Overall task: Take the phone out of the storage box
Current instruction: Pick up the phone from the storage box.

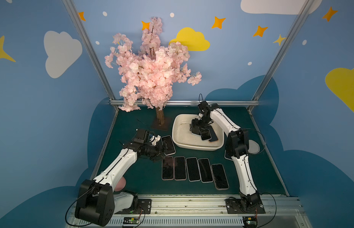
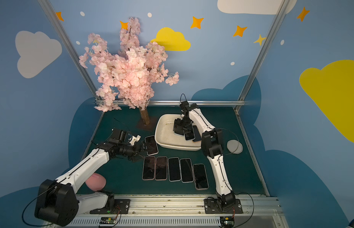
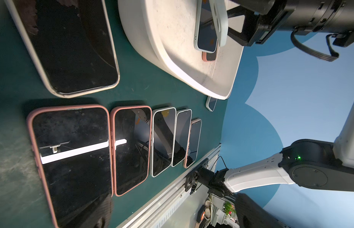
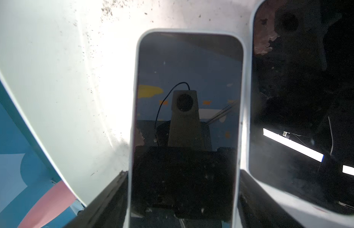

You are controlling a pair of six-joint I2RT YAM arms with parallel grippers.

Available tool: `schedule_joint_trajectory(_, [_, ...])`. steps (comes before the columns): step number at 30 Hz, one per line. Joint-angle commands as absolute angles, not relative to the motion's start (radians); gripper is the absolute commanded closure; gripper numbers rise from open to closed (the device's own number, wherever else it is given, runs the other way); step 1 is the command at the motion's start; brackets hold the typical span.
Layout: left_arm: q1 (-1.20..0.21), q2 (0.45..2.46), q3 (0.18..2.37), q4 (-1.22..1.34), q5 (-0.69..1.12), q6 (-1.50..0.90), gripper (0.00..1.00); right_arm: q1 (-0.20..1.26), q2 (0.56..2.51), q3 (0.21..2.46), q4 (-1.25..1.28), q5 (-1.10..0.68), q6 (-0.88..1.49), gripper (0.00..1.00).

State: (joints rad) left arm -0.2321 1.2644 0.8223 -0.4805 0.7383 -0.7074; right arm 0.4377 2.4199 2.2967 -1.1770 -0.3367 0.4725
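The storage box [image 1: 192, 147] sits at about 1 o'clock on the green tabletop [image 1: 144, 177], its pale floor speckled with dirt. The right gripper [image 1: 196, 131] is down inside it. From its wrist view, the black fingers [image 4: 105, 199] press against both long edges of a phone [image 4: 188, 98] in a pale case, screen up, so they are clamped across its width. That phone is inside the box, over the dirty floor, with a second dark-screened phone [image 4: 302, 98] just beside it. Whether it is lifted clear of the floor I cannot tell.

The left gripper [image 1: 161, 153] hangs low at 9 o'clock of the box, fingers spread wide and holding nothing. It is right at the edge of a single phone [image 1: 168, 145] that lies flat just outside the box wall. At 6 o'clock of the box, a row of five phones [image 1: 193, 169] lies side by side, screens up. A pink blossom tree [image 1: 152, 69] stands at 11 o'clock, and a grey disc [image 2: 234, 147] lies at 3 o'clock of the box
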Motion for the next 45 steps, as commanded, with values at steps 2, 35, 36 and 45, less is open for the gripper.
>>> schedule_joint_trajectory(2, [-0.234, 1.347, 0.854, -0.302, 0.791, -0.832, 0.00, 0.446, 2.304, 2.288, -1.155, -0.395, 0.466, 0.34])
schedule_joint_trajectory(35, [-0.291, 1.621, 1.047, -0.125, 0.671, -1.085, 0.07, 0.668, 2.061, 1.971, -0.994, -0.582, 0.433, 0.35])
schedule_joint_trajectory(36, [-0.284, 1.616, 1.038, -0.118, 0.667, -1.093, 0.08, 0.671, 2.060, 1.969, -0.992, -0.583, 0.432, 0.35])
schedule_joint_trajectory(45, [-0.210, 1.537, 0.967, -0.028, 0.681, -1.171, 0.07, 0.684, 2.040, 1.928, -0.981, -0.582, 0.435, 0.35])
